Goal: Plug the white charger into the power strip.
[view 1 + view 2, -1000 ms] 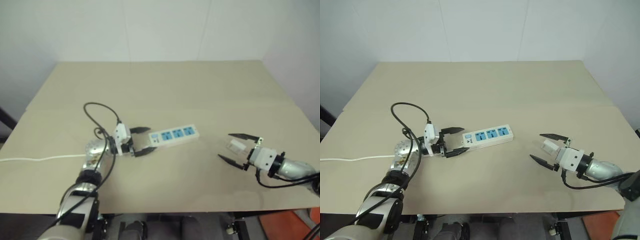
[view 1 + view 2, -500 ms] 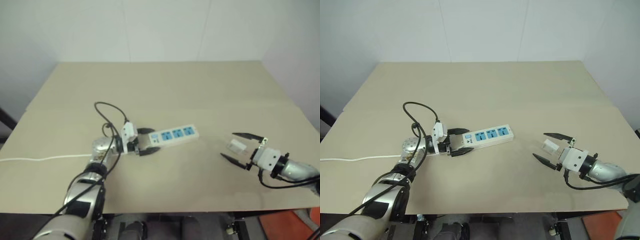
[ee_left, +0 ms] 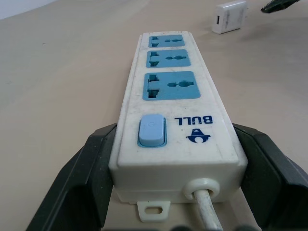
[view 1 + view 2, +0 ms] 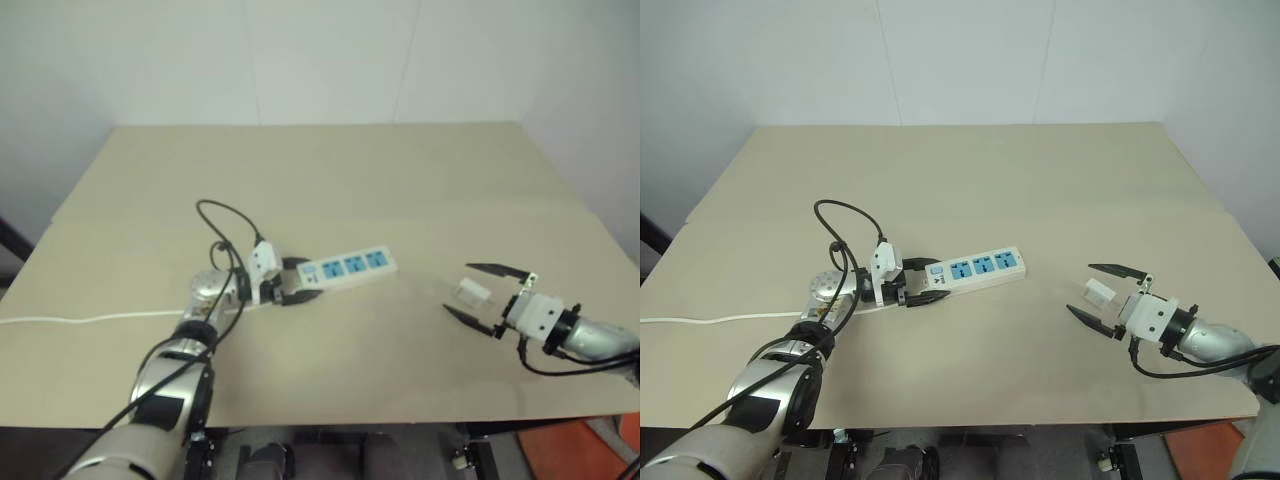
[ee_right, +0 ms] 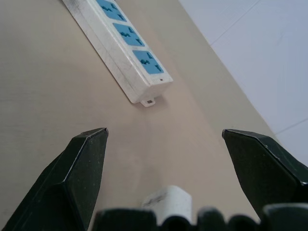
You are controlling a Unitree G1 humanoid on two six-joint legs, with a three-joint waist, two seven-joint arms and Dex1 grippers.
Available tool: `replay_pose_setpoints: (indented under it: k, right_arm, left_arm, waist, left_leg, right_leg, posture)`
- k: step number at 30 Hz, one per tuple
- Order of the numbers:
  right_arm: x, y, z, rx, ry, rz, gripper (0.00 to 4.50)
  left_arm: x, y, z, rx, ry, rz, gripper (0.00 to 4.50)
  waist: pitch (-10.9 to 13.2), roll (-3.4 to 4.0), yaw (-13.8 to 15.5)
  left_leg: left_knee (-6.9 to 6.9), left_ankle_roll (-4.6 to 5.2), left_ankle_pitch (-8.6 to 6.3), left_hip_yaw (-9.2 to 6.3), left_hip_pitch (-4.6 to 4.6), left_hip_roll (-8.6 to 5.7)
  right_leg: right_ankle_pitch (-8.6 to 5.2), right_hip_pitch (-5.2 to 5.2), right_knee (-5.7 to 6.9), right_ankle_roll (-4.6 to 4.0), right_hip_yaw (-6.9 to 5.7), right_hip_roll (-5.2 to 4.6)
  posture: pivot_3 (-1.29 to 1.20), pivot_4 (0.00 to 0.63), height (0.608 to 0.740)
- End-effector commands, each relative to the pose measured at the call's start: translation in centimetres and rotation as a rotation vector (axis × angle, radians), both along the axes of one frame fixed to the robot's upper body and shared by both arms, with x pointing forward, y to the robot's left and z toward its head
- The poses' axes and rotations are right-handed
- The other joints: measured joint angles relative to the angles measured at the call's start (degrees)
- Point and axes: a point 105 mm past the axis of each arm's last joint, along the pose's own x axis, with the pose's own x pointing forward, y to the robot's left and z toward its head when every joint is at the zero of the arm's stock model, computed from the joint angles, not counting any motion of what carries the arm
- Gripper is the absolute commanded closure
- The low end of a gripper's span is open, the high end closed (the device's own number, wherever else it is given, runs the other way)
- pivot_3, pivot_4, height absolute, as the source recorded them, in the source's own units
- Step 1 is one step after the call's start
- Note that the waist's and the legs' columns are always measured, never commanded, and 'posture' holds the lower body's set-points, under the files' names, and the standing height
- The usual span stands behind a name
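Observation:
The power strip [image 4: 980, 269] lies on the table [image 4: 1040, 180], a white bar with three blue sockets facing up and a blue switch at its near end [image 3: 152, 130]. My left gripper [image 4: 930, 280] has its two black fingers [image 3: 84, 178] pressed against both sides of that switch end. The white charger [image 4: 1100, 292] lies on the table to the right, apart from the strip. My right gripper [image 4: 1081, 289] stands open around the charger, one fingertip on each side, neither touching it. From the right wrist, the charger [image 5: 168, 199] sits low between the wide-apart fingers.
The strip's thin white cord [image 4: 700, 318] runs off over the table's left edge. The table's front edge lies close below both arms. A pale wall stands behind the far edge.
My left gripper moved right until its fingers straddled the strip's switch end, then narrowed onto it. The right gripper drew back slightly to the right, and the charger stayed where it was.

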Motion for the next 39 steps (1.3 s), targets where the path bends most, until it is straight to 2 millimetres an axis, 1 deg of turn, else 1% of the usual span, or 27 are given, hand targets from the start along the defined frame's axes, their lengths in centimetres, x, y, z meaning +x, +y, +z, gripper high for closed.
replay_pose_setpoints:
  k: [1, 3, 4, 5, 6, 7, 8, 9, 10, 11, 12, 13, 14, 15, 16, 17, 19, 22, 25, 26, 28, 29, 32, 33, 36, 39]
  right_arm:
    - [0.4, -0.2, 3.3, -0.054, -0.066, 0.031, 0.0]
    - [0.7, -0.1, 4.2, -0.124, -0.063, 0.052, 0.0]
    - [6.9, -2.2, 6.1, -0.356, 0.193, -0.234, 0.0]
    - [8.4, -2.0, 8.8, -0.253, 0.564, -0.383, 0.0]
    - [7.4, 0.8, 11.2, -0.083, 0.905, -0.373, 0.0]
    - [6.2, 4.0, 13.1, 0.058, 1.151, -0.386, 0.0]
    - [5.8, 5.2, 13.8, 0.1, 1.242, -0.472, 0.0]
    - [5.4, 6.2, 14.2, 0.118, 1.301, -0.55, 0.0]
    - [5.0, 6.8, 14.5, 0.131, 1.337, -0.609, 0.0]
    - [4.9, 7.2, 14.5, 0.141, 1.352, -0.651, 0.0]
    - [4.8, 7.4, 14.5, 0.149, 1.36, -0.681, 0.0]
    - [4.8, 7.5, 14.6, 0.161, 1.364, -0.701, 0.0]
    - [4.7, 7.6, 14.7, 0.171, 1.364, -0.713, 0.0]
    - [4.7, 7.8, 14.9, 0.185, 1.365, -0.717, 0.0]
    - [4.6, 8.0, 15.1, 0.195, 1.369, -0.716, 0.0]
    - [4.6, 8.2, 15.1, 0.198, 1.372, -0.716, 0.0]
    - [4.6, 8.4, 14.9, 0.202, 1.381, -0.724, 0.0]
    - [5.0, 7.6, 13.2, 0.178, 1.398, -0.743, 0.0]
    - [5.6, 6.2, 11.8, 0.111, 1.364, -0.683, 0.0]
    - [6.0, 5.5, 11.4, 0.062, 1.323, -0.605, 0.0]
    - [6.3, 3.8, 9.9, -0.049, 1.23, -0.427, 0.0]
    - [6.1, 2.9, 9.2, -0.096, 1.183, -0.352, 0.0]
    - [5.6, 1.1, 7.5, -0.154, 1.058, -0.201, 0.0]
    - [5.5, 0.7, 7.1, -0.164, 1.026, -0.178, 0.0]
    - [5.2, 0.0, 6.6, -0.165, 1.011, -0.171, 0.0]
    - [5.1, 0.3, 6.8, -0.147, 1.08, -0.196, 0.0]
  left_arm:
    - [-0.5, -0.3, -0.5, 0.05, 0.034, -0.054, 1.24]
    - [-0.4, -0.5, -0.4, 0.057, 0.011, -0.053, 1.24]
    - [-0.2, -0.6, -0.4, 0.06, -0.002, -0.04, 1.24]
    - [-0.1, -0.7, -0.3, 0.06, -0.01, -0.029, 1.24]
    - [-0.1, -0.8, -0.3, 0.057, -0.012, -0.027, 1.24]
    - [0.0, -1.0, -0.1, 0.05, -0.013, -0.027, 1.24]
    - [0.0, -1.1, -0.1, 0.045, -0.013, -0.028, 1.24]
    - [0.0, -1.3, 0.1, 0.039, -0.015, -0.032, 1.24]
    - [0.0, -1.4, 0.2, 0.034, -0.018, -0.037, 1.24]
    - [-0.1, -1.6, 0.2, 0.027, -0.02, -0.043, 1.24]
    - [-0.1, -1.7, 0.3, 0.022, -0.022, -0.047, 1.24]
    - [-0.2, -1.7, 0.3, 0.019, -0.022, -0.049, 1.24]
    - [-0.2, -1.6, 0.3, 0.015, -0.024, -0.044, 1.24]
    - [-0.2, -1.5, 0.2, 0.012, -0.023, -0.039, 1.24]
    - [-0.2, -1.3, 0.2, 0.01, -0.022, -0.036, 1.24]
    - [-0.2, -1.1, 0.2, 0.009, -0.023, -0.031, 1.24]
    - [-0.2, -0.9, 0.2, 0.01, -0.023, -0.025, 1.24]
    - [-0.3, -0.6, 0.1, 0.017, -0.024, -0.022, 1.24]
    - [-0.3, -0.4, 0.1, 0.022, -0.026, -0.022, 1.24]
    - [-0.2, -0.4, 0.1, 0.025, -0.026, -0.022, 1.24]
    - [-0.2, -0.4, 0.1, 0.026, -0.028, -0.022, 1.24]
    - [-0.2, -0.4, 0.2, 0.025, -0.029, -0.023, 1.24]
    - [-0.2, -0.4, 0.5, 0.018, -0.03, -0.03, 1.24]
    - [-0.2, -0.4, 0.5, 0.019, -0.03, -0.031, 1.24]
    - [-0.1, -0.3, 0.6, 0.024, -0.027, -0.036, 1.24]
    - [-0.1, -0.1, 0.8, 0.016, -0.025, -0.033, 1.24]
  waist:
    - [0.0, 0.02, 0.0]
    - [0.0, 0.01, 0.1]
    - [0.0, -0.01, -0.1]
    - [0.1, 0.16, -1.2]
    - [0.3, 0.69, -1.3]
    - [0.3, 1.29, -0.8]
    - [0.2, 1.37, -0.2]
    - [-0.1, 1.04, 0.6]
    - [-0.5, 0.64, 1.4]
    - [-0.7, 0.34, 2.3]
    - [-0.8, 0.09, 3.4]
    - [-0.8, 0.11, 4.7]
    - [-0.8, 0.13, 5.6]
    - [-0.8, 0.34, 6.4]
    - [-0.8, 0.43, 6.6]
    - [-0.8, 0.43, 6.6]
    - [-0.8, 0.48, 6.3]
    - [-0.8, 0.49, 5.8]
    - [-0.8, 0.49, 5.5]
    - [-0.8, 0.49, 5.5]
    - [-0.8, 0.48, 5.5]
    - [-0.8, 0.49, 5.4]
    - [-0.8, 0.49, 5.0]
    - [-0.8, 0.5, 4.7]
    - [-0.8, 0.57, 3.4]
    - [-0.8, 0.57, 2.4]
  left_leg:
    - [0.0, 0.0, 0.0, -0.02, 0.01, 0.0]
    - [0.0, 0.0, 0.0, -0.03, 0.02, 0.01]
    - [0.0, 0.0, 0.0, -0.04, 0.02, 0.05]
    - [0.01, 0.0, 0.0, -0.03, 0.03, 0.07]
    - [0.25, 0.2, -0.12, 0.34, 0.01, 0.3]
    - [0.39, 0.66, -0.32, 0.54, -0.27, 0.35]
    - [0.42, 0.98, -0.39, 0.56, -0.36, 0.25]
    - [0.34, 1.01, -0.41, 0.46, -0.32, 0.35]
    - [0.35, 0.8, -0.49, 0.16, -0.27, 0.47]
    - [0.36, 0.54, -0.6, 0.04, -0.36, 0.77]
    - [0.52, 0.2, -0.73, -0.27, -0.39, 1.15]
    - [0.65, -0.02, -0.86, -0.59, -0.41, 1.22]
    - [0.84, -0.2, -0.82, -0.97, -0.72, 1.2]
    - [0.93, -0.42, -0.69, -0.97, -1.03, 1.07]
    - [1.06, -0.53, -0.6, -0.96, -1.57, 0.8]
    - [1.12, -0.51, -0.58, -0.81, -1.97, 0.55]
    - [1.22, -0.48, -0.55, -0.79, -2.24, 0.26]
    - [1.25, -0.44, -0.53, -0.78, -2.24, 0.22]
    - [1.38, -0.39, -0.49, -0.76, -2.18, 0.21]
    - [1.42, -0.36, -0.48, -0.71, -2.18, 0.21]
    - [1.51, -0.31, -0.45, -0.61, -2.19, 0.17]
    - [1.54, -0.3, -0.45, -0.57, -2.19, 0.17]
    - [1.68, -0.24, -0.47, -0.41, -2.19, 0.19]
    - [1.68, -0.23, -0.48, -0.26, -2.19, 0.19]
    - [1.67, -0.14, -0.44, 0.21, -2.17, 0.17]
    - [1.75, -0.04, -0.41, 0.39, -1.97, 0.2]
  right_leg:
    - [0.0, 0.0, 0.0, 0.0, 0.0, 0.0]
    - [0.0, -0.01, 0.02, 0.0, 0.02, 0.0]
    - [0.0, -0.01, 0.02, 0.0, 0.01, 0.03]
    - [0.01, 0.04, 0.01, 0.02, 0.02, 0.04]
    - [0.17, -0.02, 0.15, 0.02, 0.37, 0.05]
    - [0.27, -0.19, 0.6, 0.09, 0.66, -0.06]
    - [0.26, -0.39, 0.76, 0.12, 0.73, -0.18]
    - [0.25, -0.56, 1.05, 0.11, 0.76, -0.03]
    - [0.19, -0.85, 1.24, -0.03, 0.62, 0.27]
    - [0.23, -1.26, 1.65, -0.13, 0.59, 0.61]
    - [0.28, -1.41, 2.1, -0.21, 0.5, 0.97]
    - [0.32, -1.46, 2.12, -0.28, 0.19, 1.19]
    - [0.35, -1.8, 2.06, -0.33, 0.01, 1.2]
    - [0.38, -2.19, 2.13, -0.36, 0.03, 1.04]
    - [0.38, -2.44, 2.55, -0.36, 0.06, 0.8]
    - [0.38, -3.02, 2.85, -0.35, 0.11, 0.62]
    - [0.38, -3.5, 3.35, -0.35, 0.08, 0.38]
    - [0.38, -3.42, 3.21, -0.34, -0.06, 0.37]
    - [0.37, -3.24, 3.11, -0.33, -0.15, 0.37]
    - [0.37, -3.23, 3.1, -0.32, -0.15, 0.36]
    - [0.35, -3.22, 3.09, -0.28, -0.14, 0.31]
    - [0.34, -3.2, 3.07, -0.26, -0.15, 0.3]
    - [0.29, -3.15, 3.01, -0.15, -0.17, 0.29]
    - [0.25, -3.16, 2.95, -0.09, -0.17, 0.23]
    - [0.19, -3.18, 2.7, -0.03, -0.19, -0.01]
    - [0.2, -2.95, 2.55, -0.04, -0.16, -0.05]
  posture:
    - [0.0, 0.15, 0.74]
    - [0.0, 0.15, 0.74]
    - [0.0, 0.15, 0.74]
    - [0.0, 0.15, 0.74]
    - [0.0, 0.15, 0.74]
    - [0.0, 0.15, 0.74]
    - [0.0, 0.15, 0.74]
    - [0.0, 0.15, 0.74]
    - [0.0, 0.15, 0.74]
    - [0.0, 0.15, 0.74]
    - [0.0, 0.15, 0.74]
    - [0.0, 0.15, 0.74]
    - [0.0, 0.15, 0.74]
    - [0.0, 0.15, 0.74]
    - [0.0, 0.15, 0.74]
    - [0.0, 0.15, 0.74]
    - [0.0, 0.15, 0.74]
    - [0.0, 0.15, 0.74]
    - [0.0, 0.15, 0.74]
    - [0.0, 0.15, 0.74]
    - [0.0, 0.15, 0.74]
    - [0.0, 0.15, 0.74]
    - [0.0, 0.15, 0.74]
    - [0.0, 0.15, 0.74]
    - [0.0, 0.15, 0.74]
    - [0.0, 0.15, 0.74]
